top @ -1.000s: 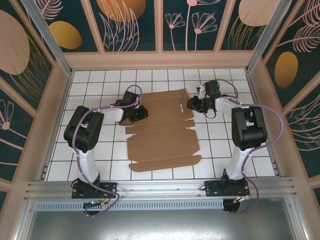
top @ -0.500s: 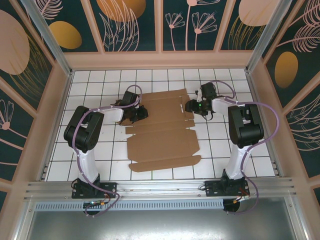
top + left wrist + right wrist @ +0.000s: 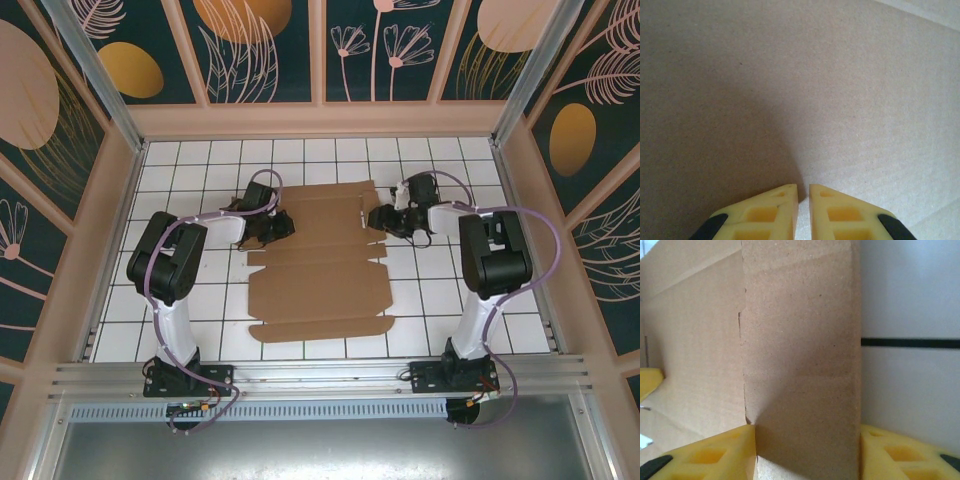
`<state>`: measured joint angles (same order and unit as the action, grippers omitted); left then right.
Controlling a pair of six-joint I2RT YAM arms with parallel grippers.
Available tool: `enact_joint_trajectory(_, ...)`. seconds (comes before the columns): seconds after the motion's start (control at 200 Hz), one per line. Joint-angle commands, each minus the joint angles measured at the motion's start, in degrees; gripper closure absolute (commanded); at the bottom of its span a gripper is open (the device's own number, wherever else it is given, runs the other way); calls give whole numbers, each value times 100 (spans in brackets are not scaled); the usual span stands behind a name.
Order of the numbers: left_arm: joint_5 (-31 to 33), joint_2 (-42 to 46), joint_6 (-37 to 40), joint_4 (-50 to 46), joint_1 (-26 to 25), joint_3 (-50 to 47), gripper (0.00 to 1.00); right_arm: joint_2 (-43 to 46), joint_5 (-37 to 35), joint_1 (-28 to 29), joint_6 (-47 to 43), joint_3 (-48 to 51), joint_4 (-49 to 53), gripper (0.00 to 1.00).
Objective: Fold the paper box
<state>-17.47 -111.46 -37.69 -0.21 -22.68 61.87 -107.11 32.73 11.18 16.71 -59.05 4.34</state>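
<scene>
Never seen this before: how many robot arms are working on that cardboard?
2. The left arm reaches the far left corner of the cardboard sheet; the right arm reaches its far right edge. No more seem hidden.

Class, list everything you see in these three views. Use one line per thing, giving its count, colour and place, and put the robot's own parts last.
paper box: one, brown, lying on the middle of the table.
table: one, white tiles with dark lines, under the box.
wall panels: several, dark teal with peach and orange plant shapes, around the table.
metal rail: one, silver, along the near edge.
left arm and right arm: two, black and white with purple cables, either side of the box.
left gripper: one, yellow fingers nearly together, over the box's far left.
right gripper: one, yellow fingers, at the box's far right with a flap standing between them; grip unclear.
</scene>
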Motion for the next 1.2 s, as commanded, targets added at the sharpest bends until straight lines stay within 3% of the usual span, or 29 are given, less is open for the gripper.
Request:
enact_joint_trajectory(0.0,51,-125,24,-406,-50,-192,84,363,715,188,159,108,-275,53)
enact_joint_trajectory(0.115,43,-126,10,-390,-48,-201,84,424,58,416,-78,-96,141,59)
enact_joint_trajectory(0.28,42,-137,6,-381,-50,-206,84,54,-1638,990,-395,-788,1179,62)
enact_joint_trajectory(0.34,51,-132,12,-388,-51,-210,84,-69,-1944,1067,-384,-910,1347,63)
enact_joint_trajectory(0.46,90,-113,67,-431,-51,-175,84,-26,-2319,983,-210,-871,1329,62)
enact_joint_trajectory(0.706,488,-117,413,-893,-53,233,82,1246,-2344,517,203,-414,674,40)
enact_joint_trajectory(0.851,808,-187,656,-1153,-50,506,81,1729,-2783,581,183,-400,758,38)
enact_joint_trajectory(0.896,863,-256,750,-1281,-53,645,81,1858,-2956,687,97,-353,783,42)
enact_joint_trajectory(1.056,871,-547,919,-1561,-53,1102,81,1813,-2888,1277,-65,-122,1004,74)
enact_joint_trajectory(1.196,895,-750,974,-1692,-52,1465,81,1483,-2899,1767,73,383,991,91)
